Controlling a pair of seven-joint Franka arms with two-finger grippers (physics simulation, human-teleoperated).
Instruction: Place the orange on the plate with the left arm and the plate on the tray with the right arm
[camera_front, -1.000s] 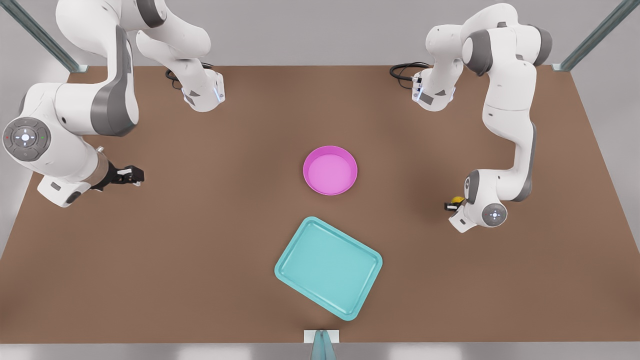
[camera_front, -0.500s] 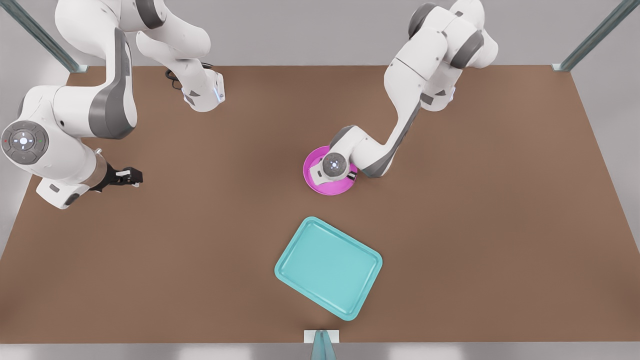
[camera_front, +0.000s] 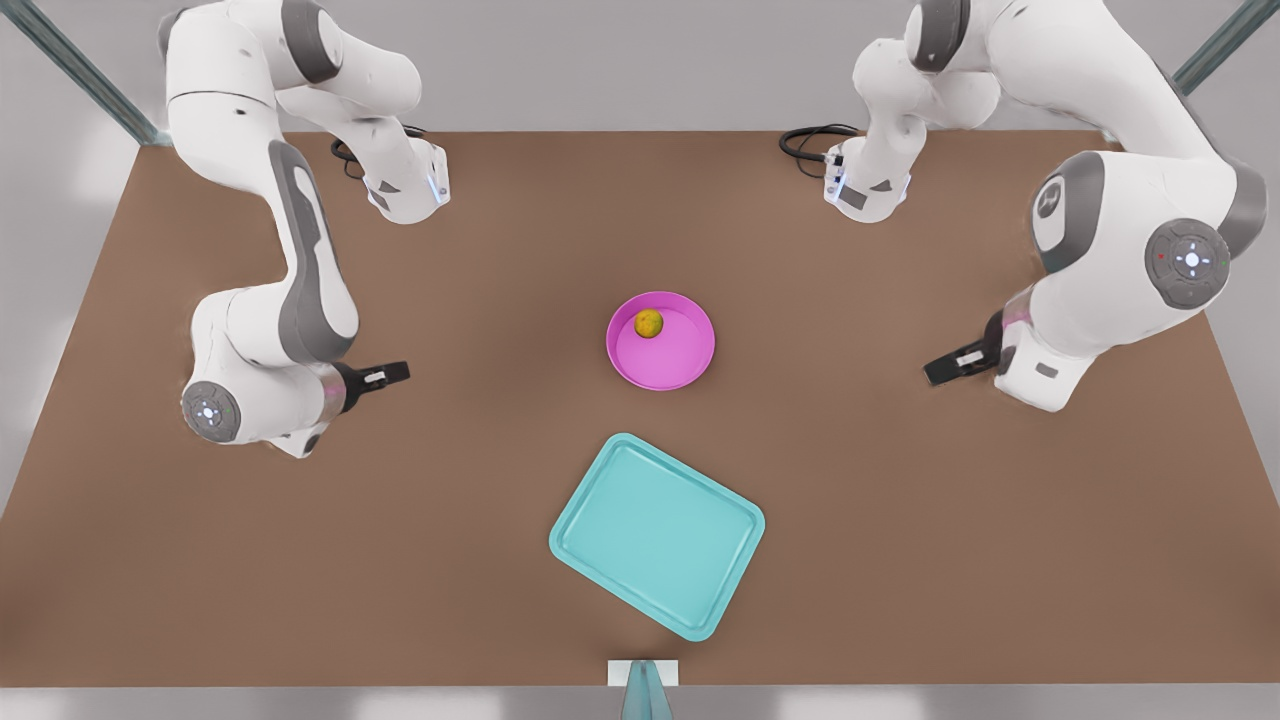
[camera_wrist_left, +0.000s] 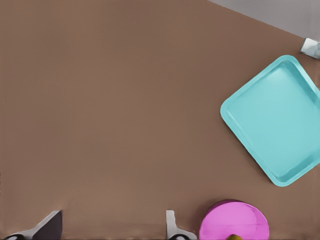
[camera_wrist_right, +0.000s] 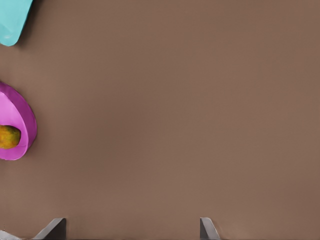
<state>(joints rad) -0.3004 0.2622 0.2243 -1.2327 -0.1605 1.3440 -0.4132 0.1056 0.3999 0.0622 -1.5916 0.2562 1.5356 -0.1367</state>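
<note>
Orange (camera_front: 649, 323) in plate (camera_front: 660, 340) at its 11 o'clock; tray (camera_front: 657, 535) at plate's 6; left gripper (camera_front: 942, 370) & right gripper (camera_front: 392, 373) both spread, empty.

Two white jointed arms with grey bands reach in from opposite sides of the plate (camera_front: 672, 358), each bent at the elbow.

The left gripper (camera_front: 934, 373), small and black, is on the plate's side toward the front view's right, well apart from it. It points at the plate. Its fingers (camera_wrist_left: 172, 228) are spread wide and hold nothing.

The right gripper (camera_front: 401, 372) is on the plate's opposite side, also well apart and aimed at the plate. Its forearm is low, with the wrist folded under the elbow. Its fingers (camera_wrist_right: 54, 227) are likewise spread wide, with nothing between them.
</note>
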